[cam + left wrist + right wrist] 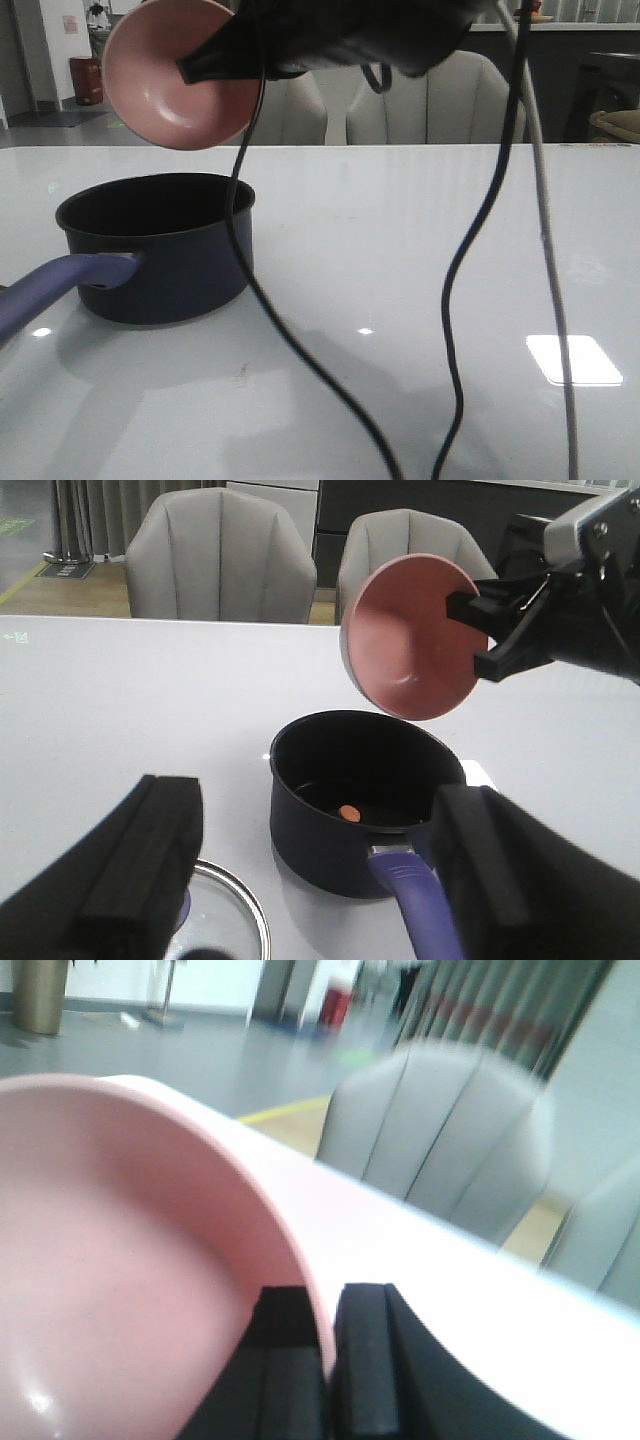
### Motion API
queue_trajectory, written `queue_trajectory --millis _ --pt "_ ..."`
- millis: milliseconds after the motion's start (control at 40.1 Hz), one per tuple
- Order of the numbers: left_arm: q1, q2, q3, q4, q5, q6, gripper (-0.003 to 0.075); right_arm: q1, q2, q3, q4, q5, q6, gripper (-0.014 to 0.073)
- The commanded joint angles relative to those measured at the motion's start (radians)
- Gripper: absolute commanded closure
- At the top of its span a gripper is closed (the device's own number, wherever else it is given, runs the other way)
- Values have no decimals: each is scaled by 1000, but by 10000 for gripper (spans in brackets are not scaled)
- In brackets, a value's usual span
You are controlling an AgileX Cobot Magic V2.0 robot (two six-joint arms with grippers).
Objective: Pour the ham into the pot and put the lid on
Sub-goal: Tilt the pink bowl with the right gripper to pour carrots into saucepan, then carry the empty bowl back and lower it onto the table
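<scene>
The right gripper (480,630) pinches the tipped pink bowl (415,635) above the pot (345,825), where ham (349,813) lies. The left gripper (310,865) hangs open. The near-left lid (232,905), likely rigid and breakable, is best taken by its knob.

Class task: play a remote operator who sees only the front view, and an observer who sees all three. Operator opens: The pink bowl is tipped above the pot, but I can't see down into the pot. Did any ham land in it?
Observer: Yes. The left wrist view shows one small orange piece of ham on the black floor of the pot.
Operator: Where is the lid?
Observer: On the table beside the pot, near the left gripper; only the lid rim and glass show.
Operator: How is the bowl held?
Observer: The right gripper pinches the pink bowl by its rim, one finger inside, one outside.
Operator: Is the left gripper holding anything?
Observer: No, it is open.
</scene>
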Motion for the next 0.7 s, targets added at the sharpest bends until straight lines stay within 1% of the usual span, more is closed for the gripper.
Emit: queue_trajectory --millis 0,50,200,275,349,424,524,574,674 --pt "-9 10 -28 2 -79 -4 211 -22 -118 -67 132 153 18 456" --pt "-9 10 -28 2 -79 -4 211 -36 -147 -69 157 236 18 456" --pt "-9 10 -28 2 -79 -4 211 -90 -228 -69 163 444 17 456" --pt "-9 10 -28 2 -79 -4 211 -139 -258 -69 160 552 16 456" --pt "-9 10 -28 2 -79 -4 211 -189 -287 -69 130 650 14 456" --pt "-9 10 -28 2 -79 -4 211 -250 -311 -69 72 752 19 456" --pt "-9 10 -28 2 -79 -4 211 -331 -333 -68 -7 869 84 456" --pt "-9 10 -28 2 -79 -4 211 -372 -341 -68 -64 923 150 456" --pt "-9 10 -28 2 -79 -4 211 -447 -345 -68 -225 1015 293 456"
